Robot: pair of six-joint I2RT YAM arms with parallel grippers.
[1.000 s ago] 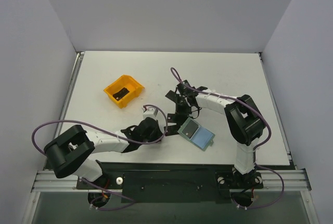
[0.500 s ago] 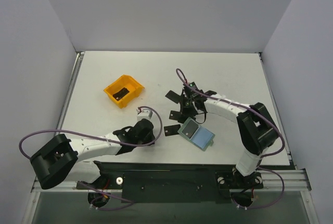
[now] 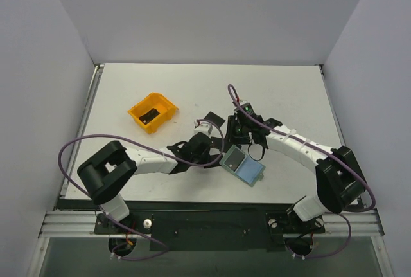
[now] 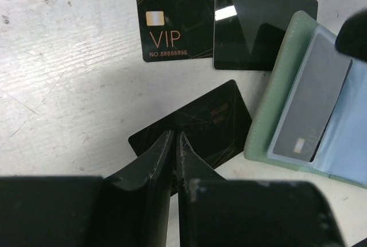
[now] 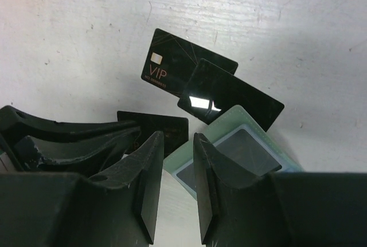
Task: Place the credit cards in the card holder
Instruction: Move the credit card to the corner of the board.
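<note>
Watching the middle of the worktop (image 3: pixel 282 90), we are seeing a job that looks only just under way. The card holder (image 4: pixel 272 106) is lying open and flat, pale-blue lining up, and we are judging that one greyish card (image 4: pixel 309 106) is already sitting in its pocket, chip showing. Everything else is waiting outside it. The VIP card (image 4: pixel 183 18) is lying face up with a glossy card (image 4: pixel 258 35) overlapping its right end, a third card (image 4: pixel 212 121) is resting just beside the holder's green edge, and a fourth card (image 3: pixel 215 119) is sitting a little farther back. The left claw (image 4: pixel 174 138) is coming in over that third card with its jaws drawn to a thin slit, tips at the card's near edge. We are not able to tell whether it is pinching the card or only touching it. The right claw (image 5: pixel 178 141) is hovering by the holder's corner, jaws narrowly apart and gripping nothing. Over at the orange bin (image 3: pixel 136 111) something dark is lying inside, too small to name. As for writing, we are reading "VIP" in gold, and beneath it "NO." and a run of eights, with the last digits uncertain. The third card's faint print is staying unreadable.
</note>
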